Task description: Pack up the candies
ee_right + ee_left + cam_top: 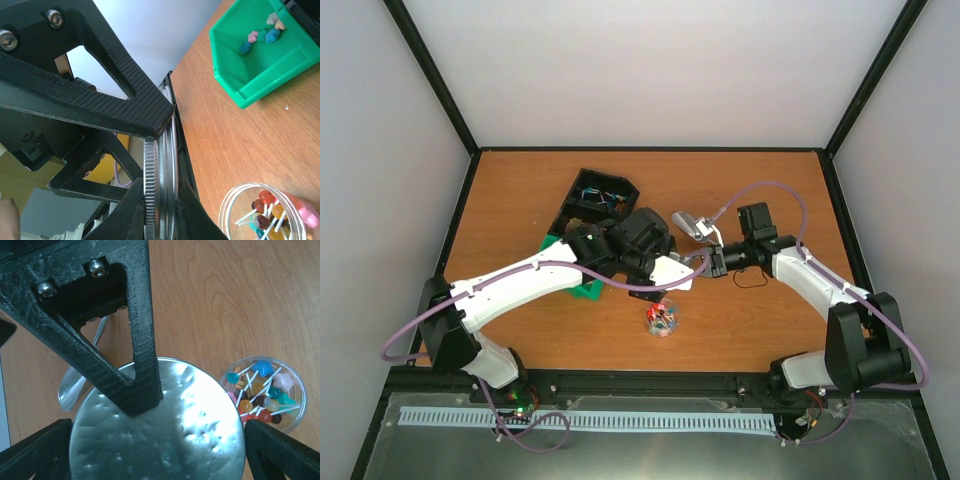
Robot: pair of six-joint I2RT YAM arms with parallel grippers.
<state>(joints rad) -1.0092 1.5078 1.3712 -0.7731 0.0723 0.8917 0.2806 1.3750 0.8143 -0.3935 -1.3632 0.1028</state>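
Brown wooden table point(520, 190) with a black tray point(568, 205), a green bin point(260, 85) and a clear round dish point(295, 374).

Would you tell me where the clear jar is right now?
In the top view the jar stands on the table front of centre, right of the green bin; the left wrist view shows it beside the lid.

Glossy candies point(262, 368), clear plastic cup point(302, 412), dimpled shiny metal lid point(190, 435).

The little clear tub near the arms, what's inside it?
Candies in mixed colours: red, orange, teal, pink, several on thin white sticks. They lie heaped in the clear tub, so the lower ones are hidden.
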